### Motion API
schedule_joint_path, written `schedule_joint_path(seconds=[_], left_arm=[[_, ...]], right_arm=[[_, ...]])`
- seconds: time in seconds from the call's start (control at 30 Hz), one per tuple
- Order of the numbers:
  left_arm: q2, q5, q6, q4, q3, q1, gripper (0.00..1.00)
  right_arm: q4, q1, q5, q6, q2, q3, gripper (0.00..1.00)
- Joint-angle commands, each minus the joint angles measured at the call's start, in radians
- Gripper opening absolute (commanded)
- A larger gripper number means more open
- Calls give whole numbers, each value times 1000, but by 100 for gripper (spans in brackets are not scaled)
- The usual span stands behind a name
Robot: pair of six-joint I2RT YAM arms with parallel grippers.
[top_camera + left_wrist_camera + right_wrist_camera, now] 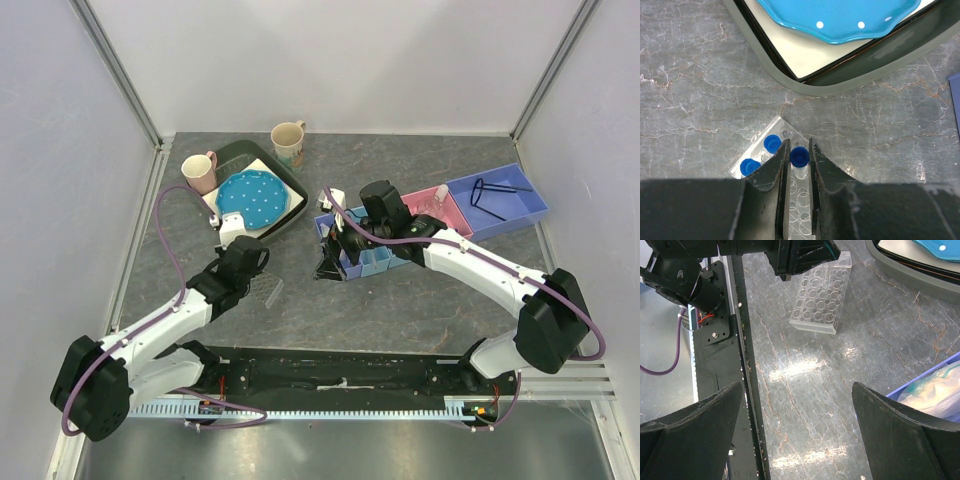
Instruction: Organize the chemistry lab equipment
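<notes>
A clear acrylic tube rack [784, 131] lies on the grey table, also seen in the top view [268, 292] and the right wrist view [822, 297]. Two blue-capped tubes [771, 143] [749, 167] stand in its holes. My left gripper [799, 144] is directly over the rack, shut on a third blue-capped tube [799, 156] that is upright at a rack hole. In the top view the left gripper [250, 268] is just below the tray. My right gripper [797, 386] is wide open and empty, high over bare table next to the small blue bins [370, 262].
A dark tray [240, 150] with a blue dotted plate [250, 197] is at the back left, beside a pink mug [200, 172] and a cream mug [289, 142]. A pink bin [440, 205] and a large blue bin [505, 205] are at the right.
</notes>
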Motion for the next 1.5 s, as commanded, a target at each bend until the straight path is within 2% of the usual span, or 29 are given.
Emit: schedule_joint_path(seconds=[0.0, 0.27, 0.37, 0.5, 0.57, 0.8, 0.97, 1.03, 1.07, 1.2, 1.27, 1.33, 1.4, 1.47], left_arm=[[-10, -18, -56, 32, -18, -4, 4], [-14, 7, -71, 14, -30, -4, 9], [-22, 10, -94, -18, -27, -4, 23], [-49, 18, -99, -35, -22, -4, 32], [-60, 24, -97, -58, -10, -4, 40], [-146, 76, -82, -106, 42, -4, 52], [-246, 140, -33, -115, 93, -4, 66], [-270, 186, -5, -121, 122, -3, 71], [-296, 206, 21, -126, 134, -3, 79], [-312, 379, 84, -213, 257, 1, 90], [-315, 403, 90, -288, 350, 1, 95], [-323, 419, 96, -325, 434, 2, 97], [-330, 429, 104, -361, 487, 2, 99], [-338, 435, 118, -387, 554, 2, 99]], right_arm=[[24, -5, -18, -8, 4, 15, 98], [24, -6, -18, -8, 1, 13, 98], [24, -9, -18, -8, -1, 12, 98], [25, -11, -18, -11, -4, 9, 98], [21, -14, -15, -15, -8, 10, 98], [-33, -28, 17, -76, -24, 38, 98], [-122, -52, 74, -165, -59, 78, 98], [-162, -65, 126, -231, -83, 95, 98], [-206, -80, 154, -251, -92, 125, 98], [-312, -144, 403, -331, -149, 246, 98], [-324, -173, 499, -339, -200, 292, 98], [-332, -216, 601, -316, -234, 323, 98], [-352, -270, 646, -203, -234, 394, 98], [-354, -362, 611, -148, -238, 444, 98]])
